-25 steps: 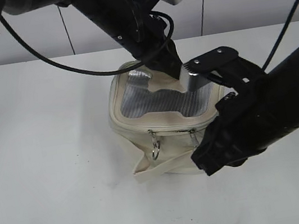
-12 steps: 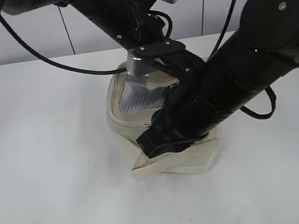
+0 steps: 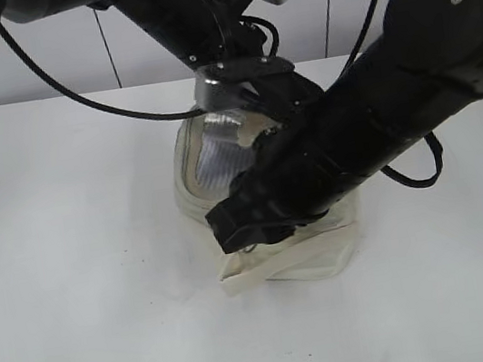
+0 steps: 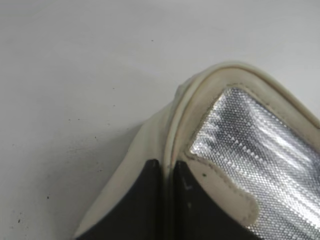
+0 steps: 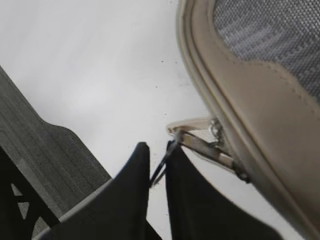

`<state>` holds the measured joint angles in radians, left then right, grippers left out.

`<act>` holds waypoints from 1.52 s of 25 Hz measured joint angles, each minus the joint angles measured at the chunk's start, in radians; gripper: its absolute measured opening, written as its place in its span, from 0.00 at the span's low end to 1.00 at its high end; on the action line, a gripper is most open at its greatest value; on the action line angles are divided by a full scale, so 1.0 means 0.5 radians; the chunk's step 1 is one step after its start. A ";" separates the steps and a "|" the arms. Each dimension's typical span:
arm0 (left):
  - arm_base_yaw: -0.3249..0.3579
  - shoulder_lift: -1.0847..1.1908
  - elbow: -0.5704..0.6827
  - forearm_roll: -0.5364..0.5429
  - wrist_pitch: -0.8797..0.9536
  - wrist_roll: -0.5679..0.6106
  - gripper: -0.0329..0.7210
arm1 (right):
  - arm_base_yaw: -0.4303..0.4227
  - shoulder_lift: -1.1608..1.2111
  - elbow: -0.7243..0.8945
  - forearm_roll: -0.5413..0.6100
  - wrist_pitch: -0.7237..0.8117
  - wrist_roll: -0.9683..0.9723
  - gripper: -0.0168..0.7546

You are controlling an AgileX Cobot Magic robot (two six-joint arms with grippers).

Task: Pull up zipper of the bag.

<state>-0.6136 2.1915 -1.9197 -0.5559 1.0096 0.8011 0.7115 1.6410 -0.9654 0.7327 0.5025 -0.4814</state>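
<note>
From the exterior view we could barely see the bag (image 3: 193,166): the right arm (image 3: 372,137) swept across it and covered most of its front and top, leaving only the left edge of the grey panel and the cream base with its strap (image 3: 291,260) showing. The ring pulls were hidden there almost entirely. The bag sat on the white table (image 3: 71,263), near the middle, with the left arm (image 3: 169,13) reaching down onto its back edge.

We turned to the right wrist view, and there it was: the right gripper (image 5: 158,172) had its two dark fingers nearly together, pinched on a thin silver ring pull (image 5: 200,142) hanging off the zipper (image 5: 210,95) along the rim. The ring ran edge-on into the narrow slot, so its shape was hard to read.

In the left wrist view the left gripper (image 4: 167,172) was also narrow, its fingers clamped on the bag's cream rim (image 4: 175,130) at a corner, beside the shiny ribbed panel (image 4: 255,155). The fingers were cut off at the bottom edge. A grey ribbed surface (image 5: 45,150) filled the lower left of the right wrist view; we could not tell what it was.
</note>
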 joint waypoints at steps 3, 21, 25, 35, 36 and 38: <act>0.000 -0.007 0.000 0.012 0.000 -0.026 0.10 | 0.009 -0.098 -0.013 -0.063 0.030 0.145 0.35; 0.029 -0.231 0.002 0.313 -0.065 -0.368 0.45 | -0.079 -0.518 -0.014 -1.686 0.205 1.650 0.82; 0.099 -0.300 0.002 0.544 -0.007 -0.679 0.45 | -0.306 -0.518 -0.022 -1.713 0.297 1.663 0.80; 0.377 -0.560 0.012 1.239 0.391 -1.354 0.46 | -0.725 -0.547 -0.036 -1.870 0.777 1.607 0.77; 0.410 -0.595 0.032 1.280 0.394 -1.417 0.46 | -0.726 -0.565 -0.036 -1.878 0.817 1.607 0.77; 0.498 -0.699 0.096 1.319 0.400 -1.502 0.46 | -0.726 -0.609 -0.036 -1.880 0.899 1.606 0.77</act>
<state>-0.3643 1.8419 -1.8719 0.1035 1.2099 0.0503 0.3487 1.3363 -0.9836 -0.2074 0.9520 0.3214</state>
